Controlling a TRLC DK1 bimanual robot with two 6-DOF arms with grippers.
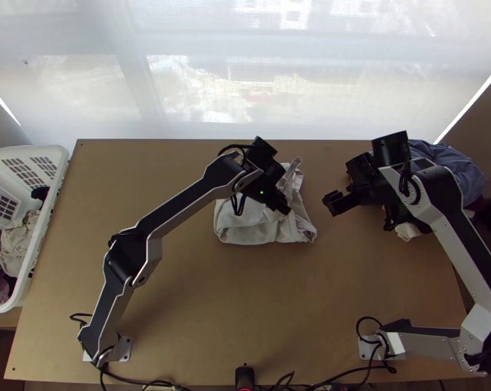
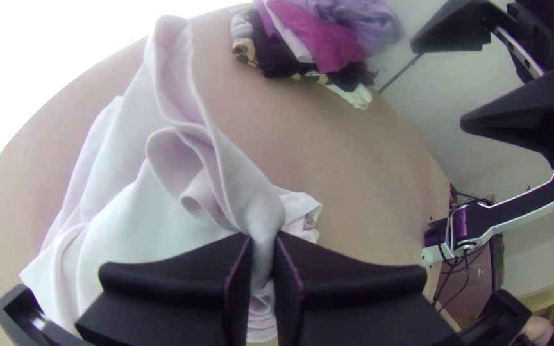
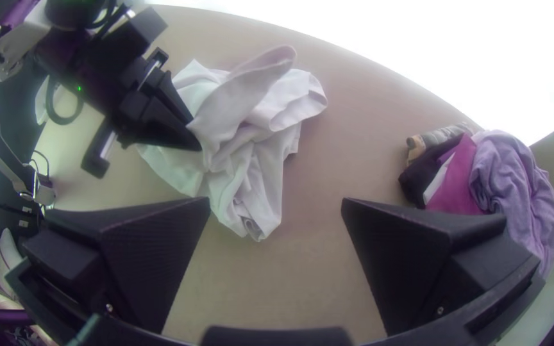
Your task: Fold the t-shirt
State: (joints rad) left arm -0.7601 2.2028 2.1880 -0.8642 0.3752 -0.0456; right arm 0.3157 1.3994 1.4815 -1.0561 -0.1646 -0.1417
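The shirt (image 1: pixel 245 229) lies bunched left of the pile (image 1: pixel 455 171), so I'd call it barely begun, smoothing and proper folds still wanted. The left gripper (image 2: pixel 263 242) is closed on a gathered ridge; the right gripper (image 3: pixel 276 204), nearer the pile, gapes wide and empty. A loose flap (image 1: pixel 294 168) points away, slanting pileward, but I can't tell the shirt's long axis.

We are looking at a white t-shirt (image 1: pixel 249 232), which is lying bunched and creased in the far half of the worktop (image 1: pixel 187 293), near its middle. We are seeing its near edge curving round, a narrow flap poking out on the far side, and a gathered fold sitting pinched between the left gripper's (image 1: pixel 284 206) jaws.
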